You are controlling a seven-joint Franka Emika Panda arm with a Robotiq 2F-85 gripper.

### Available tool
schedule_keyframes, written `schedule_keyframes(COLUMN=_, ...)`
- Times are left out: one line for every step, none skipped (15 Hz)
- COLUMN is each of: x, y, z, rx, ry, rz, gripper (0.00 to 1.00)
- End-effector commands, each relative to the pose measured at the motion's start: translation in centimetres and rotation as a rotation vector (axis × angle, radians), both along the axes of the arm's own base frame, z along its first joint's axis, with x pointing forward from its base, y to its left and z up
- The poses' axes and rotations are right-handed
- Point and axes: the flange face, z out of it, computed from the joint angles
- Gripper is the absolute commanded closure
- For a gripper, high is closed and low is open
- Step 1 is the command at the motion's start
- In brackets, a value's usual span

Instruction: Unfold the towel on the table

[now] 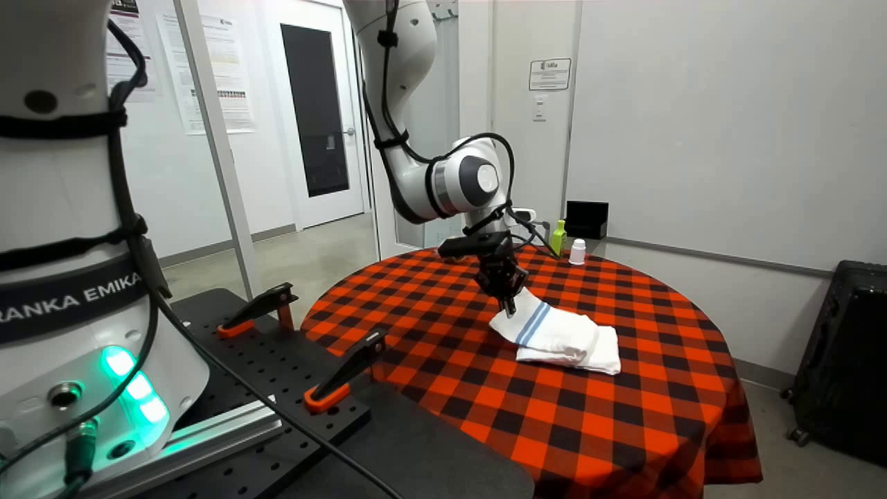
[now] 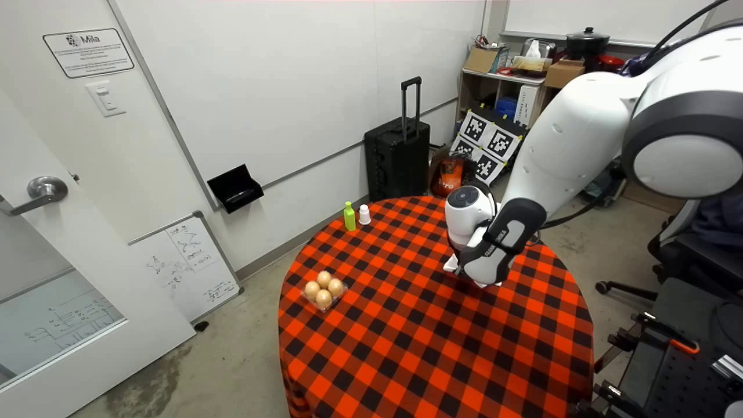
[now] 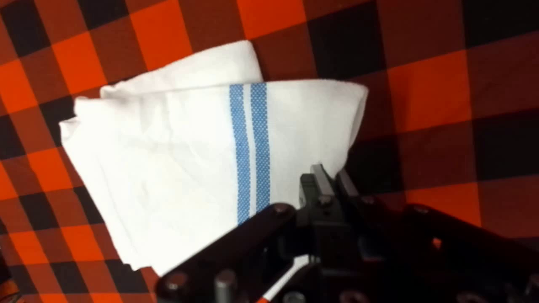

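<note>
Wrist view: black metal two-fingered gripper (image 3: 331, 172) pinches end edge of folded, blue-striped white cloth towel (image 3: 177, 160), presumably to peel it open. In an exterior view, towel rests on red-and-black-checked, cloth-covered round table (image 1: 457, 360); own weight probably anchors it.

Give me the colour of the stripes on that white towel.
Blue; the two parallel stripes show best in the wrist view.

We see a round table (image 2: 406, 342) under a checked cloth (image 1: 731, 443). On it we have the folded towel (image 1: 565, 336), an upright green bottle (image 2: 349, 218) just beside a white container (image 2: 364, 215), and four eggs (image 2: 323, 298) in a clear tray (image 2: 339, 297).
</note>
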Motion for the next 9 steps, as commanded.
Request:
schedule_keyframes(x=-0.4, y=-1.2, z=6.1, rx=0.092, ry=0.011, rz=-0.017, gripper=0.99)
schedule_keyframes(x=-0.5, y=-1.5, z=7.5, rx=0.112, ry=0.014, rz=-0.02, gripper=0.99)
schedule_keyframes(x=-0.7, y=-1.8, z=8.9, rx=0.133, ry=0.018, rz=-0.017, gripper=0.99)
schedule_keyframes(x=-1.0, y=-2.1, z=10.1, rx=0.15, ry=0.027, rz=-0.011, gripper=0.99)
schedule_keyframes(x=-1.3, y=-2.4, z=11.4, rx=0.164, ry=0.034, rz=-0.002, gripper=0.99)
schedule_keyframes(x=-1.7, y=-2.6, z=12.7, rx=0.178, ry=0.041, rz=0.01, gripper=0.99)
schedule_keyframes(x=-2.1, y=-2.7, z=14.0, rx=0.195, ry=0.048, rz=0.023, gripper=0.99)
schedule_keyframes(x=-2.5, y=-2.9, z=15.3, rx=0.207, ry=0.052, rz=0.031, gripper=0.99)
schedule_keyframes(x=-2.8, y=-3.0, z=16.8, rx=0.216, ry=0.051, rz=0.04, gripper=0.99)
